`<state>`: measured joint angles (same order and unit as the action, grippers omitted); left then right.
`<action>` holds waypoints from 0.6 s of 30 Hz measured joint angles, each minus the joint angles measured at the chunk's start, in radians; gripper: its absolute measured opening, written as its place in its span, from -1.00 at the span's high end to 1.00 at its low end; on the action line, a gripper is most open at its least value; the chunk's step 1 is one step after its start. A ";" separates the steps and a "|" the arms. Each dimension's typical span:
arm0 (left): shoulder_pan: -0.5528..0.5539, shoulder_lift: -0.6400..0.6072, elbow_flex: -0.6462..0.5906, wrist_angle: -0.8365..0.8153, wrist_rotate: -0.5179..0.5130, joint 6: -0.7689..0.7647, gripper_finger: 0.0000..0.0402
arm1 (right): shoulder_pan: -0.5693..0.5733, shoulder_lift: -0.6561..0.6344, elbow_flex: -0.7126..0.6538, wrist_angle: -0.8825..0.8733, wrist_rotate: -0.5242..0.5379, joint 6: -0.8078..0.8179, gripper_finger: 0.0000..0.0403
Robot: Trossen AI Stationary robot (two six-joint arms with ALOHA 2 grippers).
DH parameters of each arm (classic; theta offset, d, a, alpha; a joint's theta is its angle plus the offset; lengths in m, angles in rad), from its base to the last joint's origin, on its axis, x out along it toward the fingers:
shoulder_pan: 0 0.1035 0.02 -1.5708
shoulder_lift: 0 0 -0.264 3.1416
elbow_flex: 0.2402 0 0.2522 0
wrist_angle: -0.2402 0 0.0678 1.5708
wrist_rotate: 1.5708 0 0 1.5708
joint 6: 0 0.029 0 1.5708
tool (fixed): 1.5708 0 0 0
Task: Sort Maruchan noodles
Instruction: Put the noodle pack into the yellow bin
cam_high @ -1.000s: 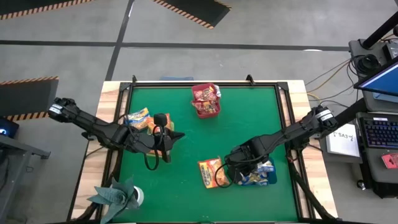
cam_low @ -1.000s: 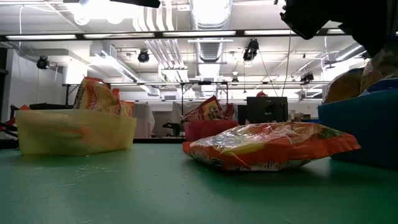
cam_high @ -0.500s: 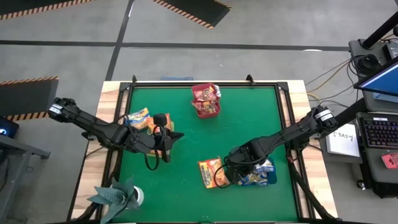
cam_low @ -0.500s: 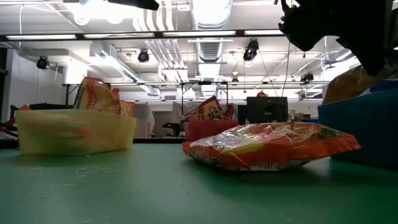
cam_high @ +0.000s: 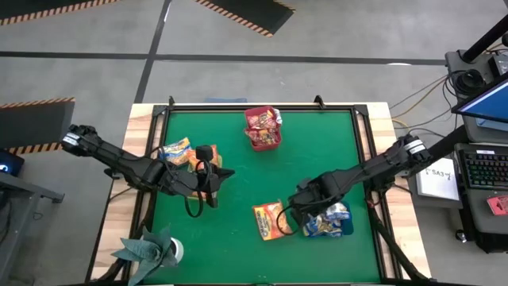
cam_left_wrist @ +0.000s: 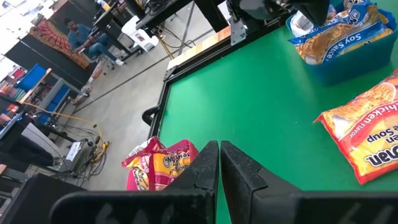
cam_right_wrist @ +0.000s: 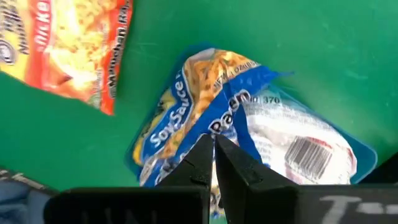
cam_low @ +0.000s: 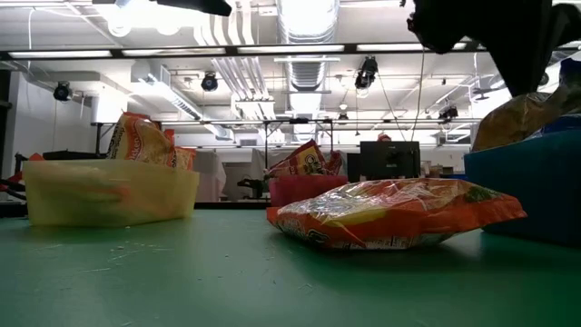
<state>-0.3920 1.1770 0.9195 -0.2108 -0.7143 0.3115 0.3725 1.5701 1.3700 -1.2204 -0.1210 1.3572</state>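
One orange Maruchan noodle packet [cam_high: 270, 220] [cam_low: 395, 213] lies flat on the green mat. Right of it stands a blue tray [cam_high: 343, 228] [cam_low: 531, 191] holding blue-and-yellow packets [cam_right_wrist: 205, 118]. My right gripper [cam_right_wrist: 214, 146] [cam_high: 308, 208] hangs shut above that tray, pointing down, with nothing between its fingers. A red tray [cam_high: 263, 144] with dark red packets stands at the far middle. A yellow tray [cam_low: 109, 191] with orange packets [cam_high: 176, 149] stands at the left. My left gripper [cam_left_wrist: 219, 152] [cam_high: 225, 175] is shut and hovers beside the yellow tray.
A raised black frame [cam_high: 159, 119] borders the green mat [cam_high: 317, 151]. A grey-green folded object [cam_high: 151, 248] sits at the near left corner. Bare mat lies between the red tray and the blue tray.
My right gripper has tipped a little steeper over the blue tray and shifted slightly toward the far edge, uncovering more of the packets in the tray. It stays shut.
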 joint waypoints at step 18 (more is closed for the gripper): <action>0.000 0.000 0.000 -0.016 0.000 -0.009 1.00 | -0.026 0.021 0.122 -0.082 0.081 -0.094 0.96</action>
<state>-0.3920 1.1770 0.9195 -0.2268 -0.7143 0.3027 0.3462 1.5913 1.4922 -1.3019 -0.0403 1.2636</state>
